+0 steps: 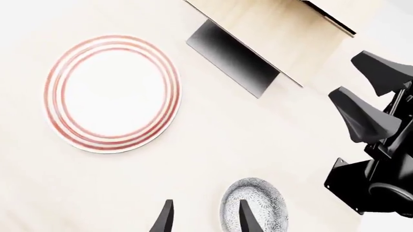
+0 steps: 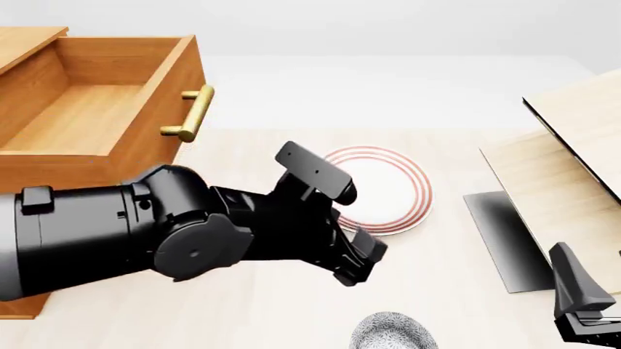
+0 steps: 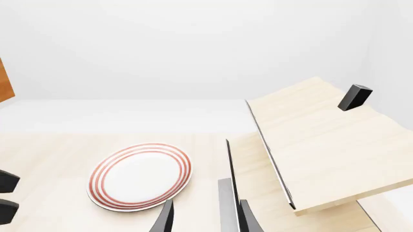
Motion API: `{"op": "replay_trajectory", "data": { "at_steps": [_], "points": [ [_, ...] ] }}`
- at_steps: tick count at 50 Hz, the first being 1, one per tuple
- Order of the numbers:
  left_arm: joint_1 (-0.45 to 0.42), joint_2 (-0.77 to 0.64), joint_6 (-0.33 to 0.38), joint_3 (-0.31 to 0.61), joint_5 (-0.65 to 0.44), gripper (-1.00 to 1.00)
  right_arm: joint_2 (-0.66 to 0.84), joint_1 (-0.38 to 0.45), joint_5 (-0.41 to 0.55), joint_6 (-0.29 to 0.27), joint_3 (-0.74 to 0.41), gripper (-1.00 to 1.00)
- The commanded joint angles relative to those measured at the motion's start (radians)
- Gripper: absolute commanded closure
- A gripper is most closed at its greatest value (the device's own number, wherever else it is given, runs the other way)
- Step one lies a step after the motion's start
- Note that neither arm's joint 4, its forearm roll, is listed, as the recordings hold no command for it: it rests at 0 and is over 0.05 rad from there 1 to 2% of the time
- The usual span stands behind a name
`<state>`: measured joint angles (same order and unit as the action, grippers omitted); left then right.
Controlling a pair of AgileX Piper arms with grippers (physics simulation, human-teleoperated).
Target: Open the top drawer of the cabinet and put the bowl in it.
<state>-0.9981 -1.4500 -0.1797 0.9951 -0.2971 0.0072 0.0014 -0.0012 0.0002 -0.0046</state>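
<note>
Pale matte worktop (image 2: 243, 320) carrying, leftmost, orange-brown cabinet (image 2: 58, 174), top drawer (image 2: 87, 109) standing open, brass bar glinting. Left gripper (image 1: 203, 217) hovering, jaws spread, beside round speckled bowl (image 2: 393, 333). Flat red-ringed plate (image 2: 383, 189) lying behind. Right gripper (image 3: 203, 217) hovering, jaws parted.

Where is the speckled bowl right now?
In the front view the bowl sits on the table at the near edge, just below the left tool and nearer than the red-ringed plate.
</note>
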Motion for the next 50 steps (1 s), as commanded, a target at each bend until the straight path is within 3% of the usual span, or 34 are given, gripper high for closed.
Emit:
{"op": "replay_trajectory", "data": {
  "at_steps": [1, 50],
  "points": [
    [-0.011, -0.035, -0.017, -0.019, 0.037, -1.00, 0.000, 0.000, 0.000, -0.001, 0.000, -1.00],
    [-0.031, -0.160, -0.065, -0.092, 0.166, -1.00, -0.001, -0.001, 0.000, 0.000, 0.000, -1.00]
  ]
}}
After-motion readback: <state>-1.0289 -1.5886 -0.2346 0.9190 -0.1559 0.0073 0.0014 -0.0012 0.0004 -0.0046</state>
